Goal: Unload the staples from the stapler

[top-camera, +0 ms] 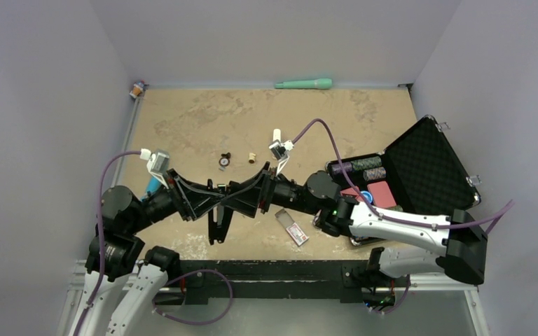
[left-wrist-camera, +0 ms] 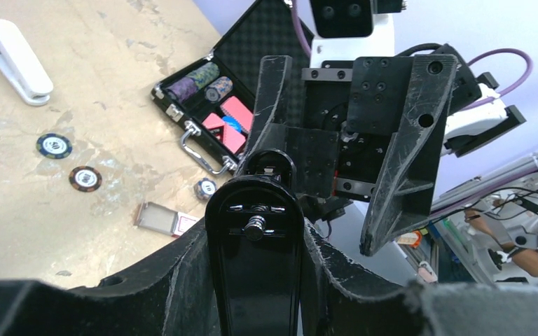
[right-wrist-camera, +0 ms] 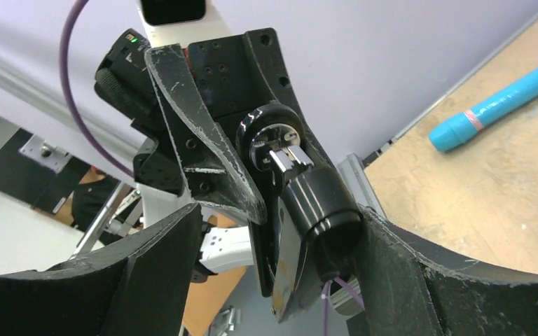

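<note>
Slim, glossy black stapler [left-wrist-camera: 256, 280], silvery metal showing at one end, held in the air over a sandy, scuffed table [top-camera: 203, 119], toward its near edge. The left tool [left-wrist-camera: 256, 241] clamps it between matte, scratched fingers. The right tool [right-wrist-camera: 280, 224] faces it, fingers spread wide around the stapler's end, a gap on one side. A foam-lined black case [top-camera: 427, 161] lies open at the right edge; the widest stretch of table is behind the arms

My left wrist view cuts the stapler [left-wrist-camera: 255, 280] off at the bottom edge, and I cannot see inside it.
</note>
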Robot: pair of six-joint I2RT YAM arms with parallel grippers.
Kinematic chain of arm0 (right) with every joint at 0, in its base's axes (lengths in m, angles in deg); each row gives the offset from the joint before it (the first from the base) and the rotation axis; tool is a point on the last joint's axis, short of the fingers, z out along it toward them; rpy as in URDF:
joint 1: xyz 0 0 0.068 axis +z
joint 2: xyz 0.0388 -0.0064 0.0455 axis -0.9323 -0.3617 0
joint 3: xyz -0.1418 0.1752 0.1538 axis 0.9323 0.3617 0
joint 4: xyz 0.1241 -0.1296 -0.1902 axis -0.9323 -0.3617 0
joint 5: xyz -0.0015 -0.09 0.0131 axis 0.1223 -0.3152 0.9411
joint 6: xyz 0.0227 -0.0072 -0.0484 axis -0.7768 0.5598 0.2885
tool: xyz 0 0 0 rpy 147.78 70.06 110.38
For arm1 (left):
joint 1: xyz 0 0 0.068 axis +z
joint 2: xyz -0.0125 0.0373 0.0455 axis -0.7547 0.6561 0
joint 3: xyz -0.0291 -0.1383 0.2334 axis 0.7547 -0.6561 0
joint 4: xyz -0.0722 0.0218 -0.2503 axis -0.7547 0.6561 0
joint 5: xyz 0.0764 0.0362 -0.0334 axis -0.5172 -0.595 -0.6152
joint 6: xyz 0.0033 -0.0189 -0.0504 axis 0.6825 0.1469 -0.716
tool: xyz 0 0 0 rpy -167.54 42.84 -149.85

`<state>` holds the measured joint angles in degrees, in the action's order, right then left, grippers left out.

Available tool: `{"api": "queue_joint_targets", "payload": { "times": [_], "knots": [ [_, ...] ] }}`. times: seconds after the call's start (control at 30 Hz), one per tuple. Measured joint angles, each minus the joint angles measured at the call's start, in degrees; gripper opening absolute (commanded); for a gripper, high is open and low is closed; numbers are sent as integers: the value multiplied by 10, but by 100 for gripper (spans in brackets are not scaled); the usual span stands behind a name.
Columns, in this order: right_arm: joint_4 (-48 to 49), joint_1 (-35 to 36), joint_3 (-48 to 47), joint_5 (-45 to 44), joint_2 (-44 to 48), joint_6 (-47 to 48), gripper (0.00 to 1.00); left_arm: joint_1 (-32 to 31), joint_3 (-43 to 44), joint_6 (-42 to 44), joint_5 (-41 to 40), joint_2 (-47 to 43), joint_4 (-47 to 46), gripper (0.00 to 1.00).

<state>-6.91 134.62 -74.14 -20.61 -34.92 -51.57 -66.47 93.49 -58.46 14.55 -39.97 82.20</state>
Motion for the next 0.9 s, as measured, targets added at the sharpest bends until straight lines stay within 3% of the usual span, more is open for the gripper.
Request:
{"api": "queue_joint_targets", "payload": {
  "times": [0.33, 0.73, 0.8, 0.9],
  "knots": [
    [-104, -2, 25, -103, 57, -13, 80, 0, 0, 23, -24, 2, 33, 0],
    [-244, -3, 29, -209, 97, -27, 69, 0, 4, 99, -43, 68, 75, 0],
    [-249, -3, 29, -214, 97, -27, 61, 0, 15, 121, -53, 102, 93, 0],
    [-256, -3, 21, -219, 90, -27, 32, 0, 29, 148, -64, 147, 105, 0]
  ]
}}
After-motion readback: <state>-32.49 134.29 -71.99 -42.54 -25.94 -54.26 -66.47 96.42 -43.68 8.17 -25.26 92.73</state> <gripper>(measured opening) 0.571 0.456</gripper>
